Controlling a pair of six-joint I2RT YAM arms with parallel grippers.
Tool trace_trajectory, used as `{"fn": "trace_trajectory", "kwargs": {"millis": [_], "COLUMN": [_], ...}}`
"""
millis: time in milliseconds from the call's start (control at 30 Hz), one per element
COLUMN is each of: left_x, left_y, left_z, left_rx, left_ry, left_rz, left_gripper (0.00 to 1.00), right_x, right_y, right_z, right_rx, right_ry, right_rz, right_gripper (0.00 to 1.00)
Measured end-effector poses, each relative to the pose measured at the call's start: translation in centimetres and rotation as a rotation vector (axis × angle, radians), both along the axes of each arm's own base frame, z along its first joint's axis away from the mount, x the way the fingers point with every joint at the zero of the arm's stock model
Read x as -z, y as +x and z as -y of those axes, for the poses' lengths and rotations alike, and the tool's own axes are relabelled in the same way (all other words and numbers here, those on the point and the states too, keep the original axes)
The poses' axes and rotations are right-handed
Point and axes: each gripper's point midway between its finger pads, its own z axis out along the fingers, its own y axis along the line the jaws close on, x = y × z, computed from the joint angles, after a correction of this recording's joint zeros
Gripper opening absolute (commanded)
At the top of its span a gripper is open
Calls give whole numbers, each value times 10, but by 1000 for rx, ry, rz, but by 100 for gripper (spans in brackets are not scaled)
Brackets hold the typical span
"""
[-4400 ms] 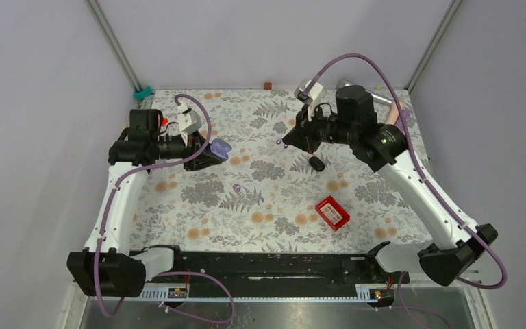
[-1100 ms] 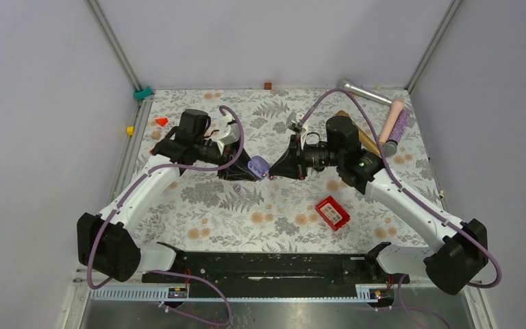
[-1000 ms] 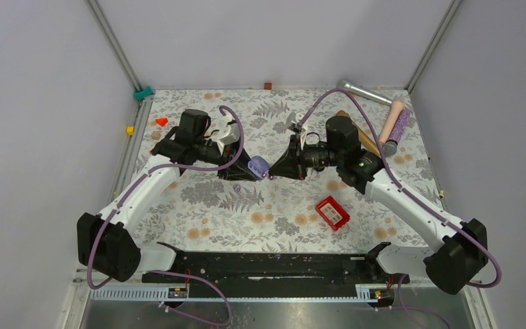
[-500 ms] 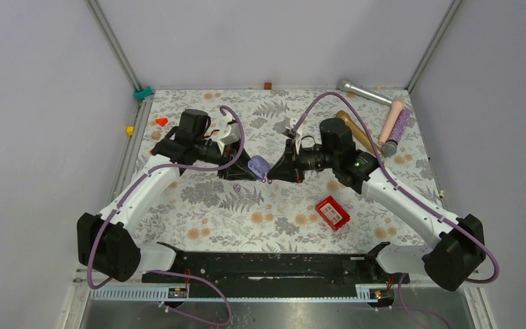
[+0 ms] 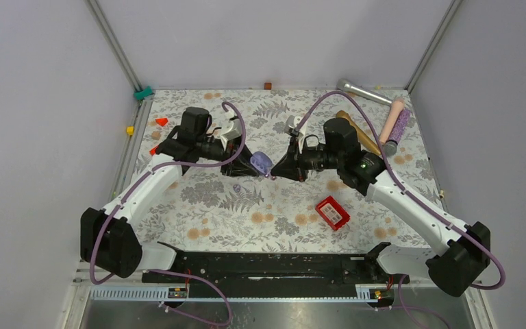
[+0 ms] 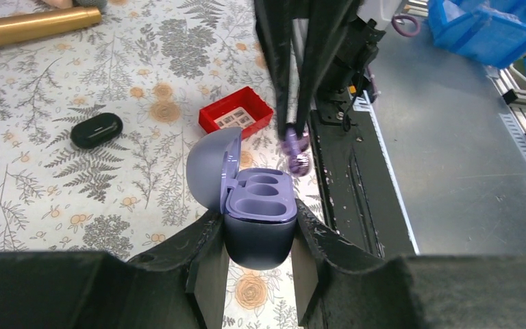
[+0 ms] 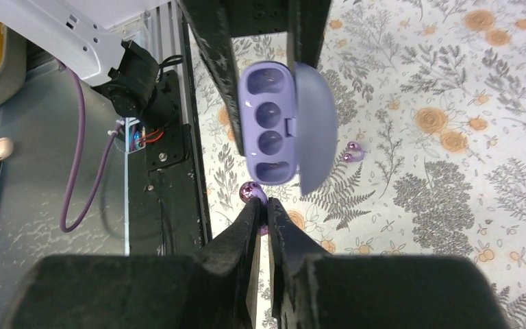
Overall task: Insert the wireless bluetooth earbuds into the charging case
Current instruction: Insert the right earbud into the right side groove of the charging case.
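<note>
Purple charging case [image 6: 260,240] (lid swung open) clamped in the left gripper [image 6: 259,218], right gripper [image 7: 261,209] pinching a pale purple earbud [image 7: 252,192] just beside the case's rim, at its 5 o'clock from above, second purple earbud [image 5: 237,188] loose on the floral cloth [image 5: 274,219] at 7 o'clock

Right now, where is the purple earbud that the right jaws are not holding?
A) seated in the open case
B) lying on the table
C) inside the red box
B: the loose purple earbud lies on the floral table, and the wells of the open purple case are empty.
</note>
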Motion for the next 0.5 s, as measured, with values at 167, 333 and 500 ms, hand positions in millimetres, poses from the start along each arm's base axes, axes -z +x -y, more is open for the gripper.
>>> {"fn": "trace_trajectory", "kwargs": {"millis": [167,333,500], "left_x": [12,20,24], "left_y": [15,24,21], "left_z": [5,11,18], "left_rx": [-57,-74,-53], "left_ry": [11,13,13], "left_rz": [-45,-106,-137], "left_gripper": [0,0,0], "right_x": [-11,-11,-10], "right_y": [1,6,14], "right_z": [2,4,6], "right_rx": [17,45,87], "right_ry": [14,8,-5], "right_rz": [34,48,65], "right_gripper": [6,4,4]}}
